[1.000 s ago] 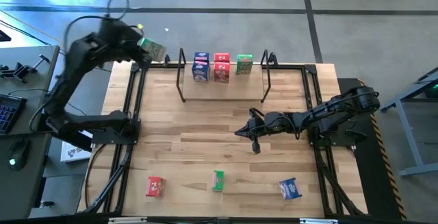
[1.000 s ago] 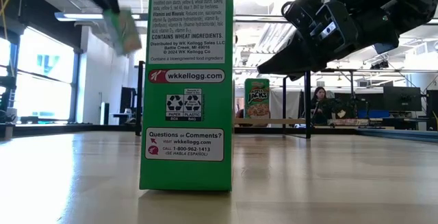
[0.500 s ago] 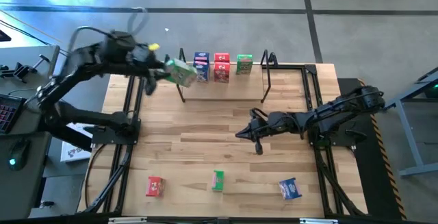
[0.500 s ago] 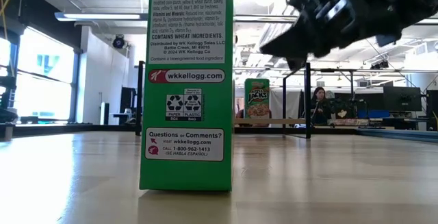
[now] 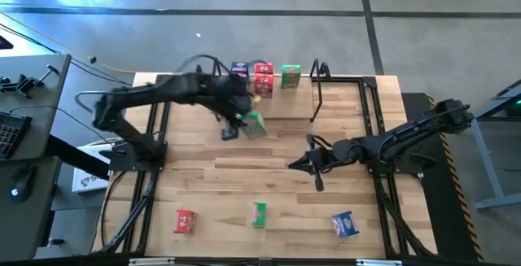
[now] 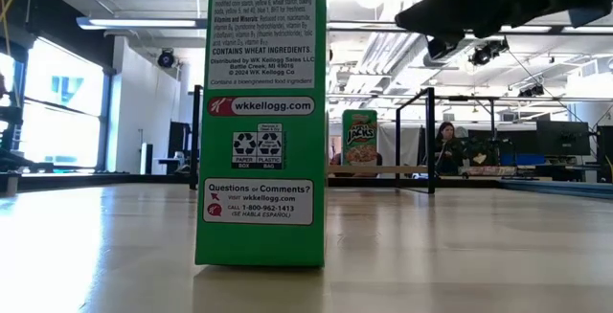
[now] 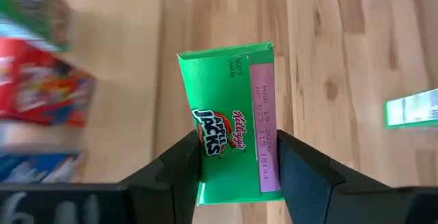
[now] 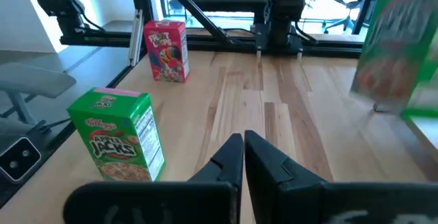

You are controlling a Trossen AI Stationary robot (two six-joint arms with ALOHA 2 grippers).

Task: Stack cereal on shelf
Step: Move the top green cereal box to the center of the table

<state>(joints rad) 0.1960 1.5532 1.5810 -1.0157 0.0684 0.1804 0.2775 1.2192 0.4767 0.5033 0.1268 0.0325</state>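
Your left hand (image 7: 236, 176) is clamped on a green cereal box (image 7: 233, 152), one finger on each broad face and the printed top end turned to the wrist camera. This grip across the flat sides is probably what keeps the box from turning as you carry it. In the high view the box hangs under the hand (image 5: 242, 124) above the desk (image 5: 269, 172), just in front of the shelf (image 5: 264, 95).

Beyond the hand, on the shelf board, a blue box (image 5: 239, 71), a red box (image 5: 262, 80) and a green box (image 5: 291, 76) stand in a row. The red one looks to be two boxes, one in front of the other, so I judge the shelf is filling by colour and your box belongs in front of the green one, to the far side of the red.

Your right hand (image 8: 243, 157) waits low over the middle of the desk, its fingers pressed together and holding nothing. Ahead of it, near the desk edge, stand a second green box (image 8: 118, 136) and a red box (image 8: 165, 50); a blue box (image 5: 345, 224) lies to one side of it. These three are not yet stacked.
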